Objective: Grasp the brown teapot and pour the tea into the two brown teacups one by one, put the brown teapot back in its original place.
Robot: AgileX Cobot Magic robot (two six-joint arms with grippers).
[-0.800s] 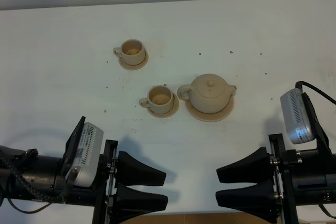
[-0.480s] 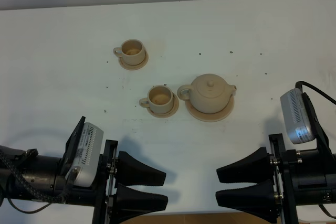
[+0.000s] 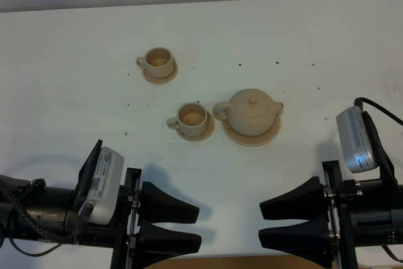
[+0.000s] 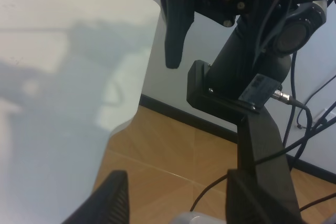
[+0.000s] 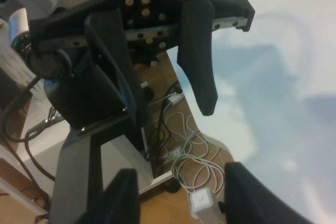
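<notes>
We judge this a robotics lab or test room, not a home. In the overhead view a white table (image 3: 315, 42) has a robot arm (image 3: 44, 212) at lower left and a second arm (image 3: 378, 206) at lower right. The wrist views show wooden floor (image 4: 157, 156), a plain wall (image 4: 170, 82) with dark skirting (image 4: 168, 113), and white cables (image 5: 181, 148) with a plug block (image 5: 202, 203) lying loose on the floor.
</notes>
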